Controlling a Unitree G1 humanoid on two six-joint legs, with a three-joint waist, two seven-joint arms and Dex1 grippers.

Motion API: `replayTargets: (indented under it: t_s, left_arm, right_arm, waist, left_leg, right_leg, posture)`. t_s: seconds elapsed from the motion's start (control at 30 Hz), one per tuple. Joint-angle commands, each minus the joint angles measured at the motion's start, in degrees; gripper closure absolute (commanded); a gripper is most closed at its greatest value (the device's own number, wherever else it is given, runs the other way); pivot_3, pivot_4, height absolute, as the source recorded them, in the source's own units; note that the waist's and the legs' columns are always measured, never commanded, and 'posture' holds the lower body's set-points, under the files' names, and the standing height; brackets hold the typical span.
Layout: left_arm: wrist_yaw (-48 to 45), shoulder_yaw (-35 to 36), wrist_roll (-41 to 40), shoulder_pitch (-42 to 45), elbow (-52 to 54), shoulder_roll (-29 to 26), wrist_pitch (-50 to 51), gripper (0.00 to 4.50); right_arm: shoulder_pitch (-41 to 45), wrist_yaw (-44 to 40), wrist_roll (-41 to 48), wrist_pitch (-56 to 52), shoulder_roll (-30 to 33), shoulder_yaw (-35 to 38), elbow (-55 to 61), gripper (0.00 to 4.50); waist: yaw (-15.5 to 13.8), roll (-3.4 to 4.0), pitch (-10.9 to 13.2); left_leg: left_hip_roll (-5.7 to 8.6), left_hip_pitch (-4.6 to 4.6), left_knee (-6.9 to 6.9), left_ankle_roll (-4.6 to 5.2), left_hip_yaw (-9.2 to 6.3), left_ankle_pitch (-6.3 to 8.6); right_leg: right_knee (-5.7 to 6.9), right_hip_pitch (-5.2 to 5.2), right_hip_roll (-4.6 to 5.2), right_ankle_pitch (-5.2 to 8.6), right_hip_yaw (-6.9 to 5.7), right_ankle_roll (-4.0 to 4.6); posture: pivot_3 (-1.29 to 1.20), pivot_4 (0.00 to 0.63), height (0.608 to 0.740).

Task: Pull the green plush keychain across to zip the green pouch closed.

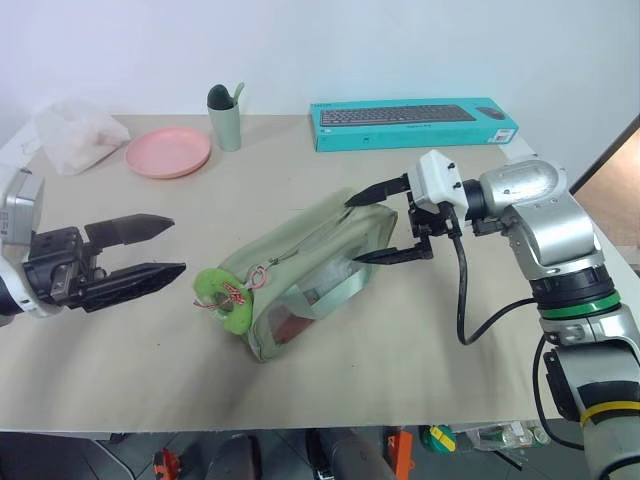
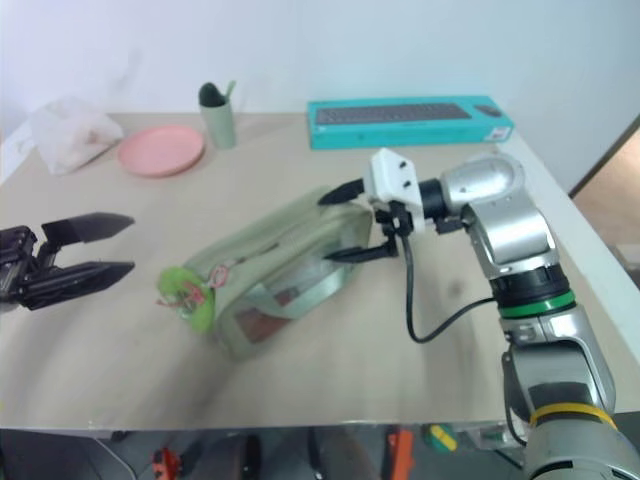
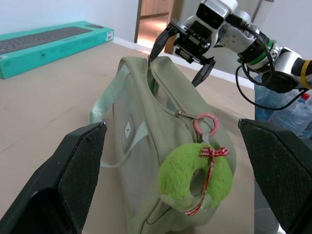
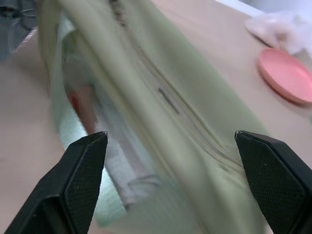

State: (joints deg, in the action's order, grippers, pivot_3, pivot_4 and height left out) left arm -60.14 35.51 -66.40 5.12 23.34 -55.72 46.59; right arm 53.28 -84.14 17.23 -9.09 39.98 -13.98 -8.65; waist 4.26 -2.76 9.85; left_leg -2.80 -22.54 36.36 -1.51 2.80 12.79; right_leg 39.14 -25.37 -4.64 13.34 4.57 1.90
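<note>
We see the green plush keychain (image 1: 224, 297) hanging at one end of the green pouch (image 1: 310, 268), the end nearer the desk's (image 1: 120, 380) left edge. It looks soft, fuzzy and very light, so it will squash when we pinch it. A pink ring (image 3: 205, 124) ties it to the zipper pull. We think the best place to take hold is the fat plush ring itself, or close by the pink ring, so the pull goes straight along the zipper.

The pouch lies near the middle of the desk. It is floppy cloth and will slide or fold if nothing holds it.

Our right gripper (image 1: 385, 224) has its jaws spread around the pouch's far end, not yet pinching. Our left gripper (image 1: 150, 250) waits near the keychain, jaws spread wide and empty.
</note>
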Motion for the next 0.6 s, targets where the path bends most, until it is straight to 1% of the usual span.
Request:
replayTargets:
  t_s: [0.03, 0.07, 0.13, 0.17, 0.2, 0.23, 0.27, 0.4, 0.5, 0.6]
  left_arm:
    - [0.5, 0.9, 0.5, -2.4, 4.0, 0.6, -1.2, 0.0]
    - [0.6, 1.2, 0.3, -2.8, 4.4, 0.9, -1.2, 0.0]
    - [1.0, 1.6, 0.2, -3.3, 4.7, 1.2, -1.4, 0.0]
    - [1.2, 1.7, 0.1, -3.4, 4.8, 1.3, -1.4, 0.0]
    - [1.3, 1.9, 0.0, -3.5, 4.9, 1.5, -1.4, 0.0]
    - [1.7, 2.0, -0.2, -3.4, 4.8, 1.9, -1.6, 0.0]
    - [2.0, 2.0, -0.4, -3.4, 4.8, 2.1, -1.6, 0.0]
    - [4.3, 2.6, -1.7, -3.1, 4.5, 3.9, -2.4, 0.0]
    - [6.3, 4.6, -3.4, -2.4, 3.4, 5.4, -2.8, 0.0]
    - [8.5, 8.1, -6.1, -2.1, 2.7, 5.7, -3.1, 0.0]
  right_arm:
    - [0.9, -2.1, -2.0, 2.0, -0.6, -1.0, -1.8, 1.57]
    - [0.7, -2.4, -1.9, 1.7, -0.6, -1.1, -1.7, 1.7]
    - [0.2, -2.7, -2.3, 1.8, -0.4, -1.3, -1.8, 2.15]
    - [0.0, -2.8, -2.6, 1.9, -0.4, -1.5, -1.9, 2.56]
    - [-0.2, -2.9, -2.7, 1.9, -0.3, -1.6, -1.9, 2.56]
    - [-0.4, -3.0, -2.8, 1.8, -0.3, -1.6, -2.1, 3.03]
    - [-0.5, -3.0, -2.8, 1.7, -0.4, -1.6, -2.1, 3.3]
    - [-0.3, -0.6, -5.2, 3.1, -1.5, -1.9, -4.1, 3.3]
    - [2.0, 5.8, -8.2, 3.8, -3.8, -0.9, -9.2, 3.3]
    - [3.4, 7.9, -6.4, 2.0, -4.9, 1.9, -10.9, 3.3]
  waist:
    - [0.0, 0.0, 0.0]
    - [0.0, 0.0, 0.0]
    - [0.0, 0.0, 0.0]
    - [0.0, 0.0, 0.0]
    - [0.0, 0.0, 0.0]
    - [0.0, 0.0, 0.0]
    - [0.0, 0.0, 0.0]
    - [0.0, 0.0, 0.0]
    - [0.0, -0.01, 0.0]
    - [0.1, -0.02, 0.0]
  left_leg:
    - [0.0, 0.0, 0.01, 0.0, -0.02, 0.0]
    - [0.0, 0.0, 0.01, 0.0, -0.02, 0.0]
    - [0.01, 0.0, 0.03, -0.01, -0.03, 0.0]
    - [0.02, -0.01, 0.04, -0.01, -0.05, -0.01]
    - [0.02, -0.01, 0.04, -0.01, -0.05, -0.01]
    - [0.02, 0.0, 0.05, -0.01, -0.05, -0.01]
    - [0.01, 0.02, 0.05, -0.01, -0.05, -0.01]
    - [0.0, 0.04, 0.06, -0.01, -0.05, -0.01]
    - [-0.02, 0.08, 0.06, -0.01, -0.05, -0.01]
    - [-0.06, 0.16, 0.11, -0.02, -0.03, -0.02]
  right_leg:
    - [0.02, 0.0, 0.01, 0.0, -0.01, 0.0]
    - [0.02, 0.0, 0.01, 0.0, -0.01, 0.0]
    - [0.02, 0.01, 0.02, 0.0, -0.02, 0.0]
    - [0.03, 0.01, 0.02, 0.0, -0.04, 0.0]
    - [0.03, 0.01, 0.02, 0.0, -0.04, 0.0]
    - [0.03, 0.03, 0.02, 0.0, -0.04, 0.0]
    - [0.03, 0.04, 0.02, 0.0, -0.04, 0.0]
    - [0.05, 0.05, 0.01, 0.0, -0.07, 0.0]
    - [0.07, 0.06, -0.01, 0.0, -0.07, 0.01]
    - [0.08, 0.13, -0.02, -0.06, -0.11, 0.02]
  posture:
    - [0.0, 0.15, 0.739]
    - [0.0, 0.15, 0.739]
    - [0.0, 0.15, 0.739]
    - [0.0, 0.15, 0.739]
    - [0.0, 0.15, 0.739]
    - [0.0, 0.15, 0.739]
    - [0.0, 0.15, 0.739]
    - [0.0, 0.15, 0.739]
    - [0.0, 0.15, 0.739]
    - [0.0, 0.15, 0.739]
